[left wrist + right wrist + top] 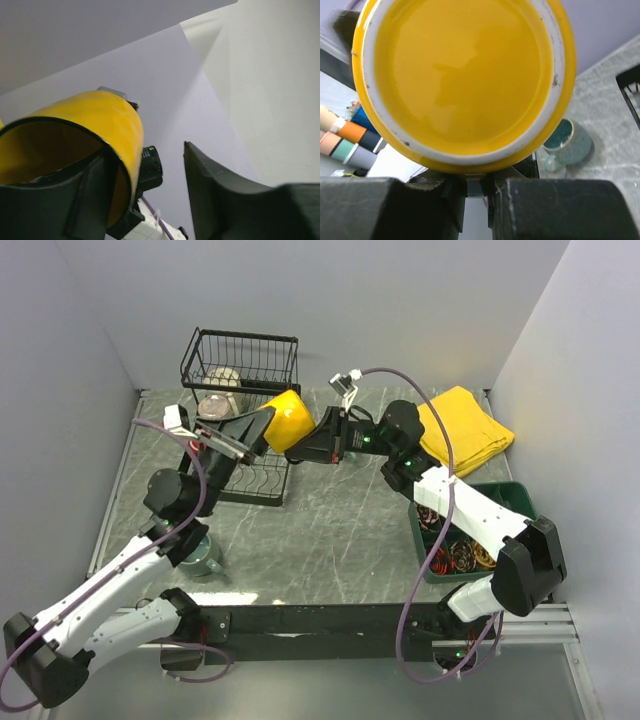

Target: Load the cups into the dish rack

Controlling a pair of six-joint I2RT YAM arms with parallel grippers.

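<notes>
While the yellow mug (pixel 288 418) is hanging in the air by the right edge of the dish rack (pixel 240 340), the right gripper (pixel 476 197) is clamping it near its base, jaws nearly together. The left gripper (pixel 258 432) is standing released, one finger inside the rim, the other well apart.

The surface (pixel 330 540) was a grey-green marbled slab. At its far left stood the black wire dish rack (pixel 260 478). A folded yellow cloth (pixel 462 430) lay in the far right corner. A green tray (pixel 510 492) sat along the right edge, nearer the front. A small teal mug (pixel 568 142) stood upright toward the near left, apart from the rack.
</notes>
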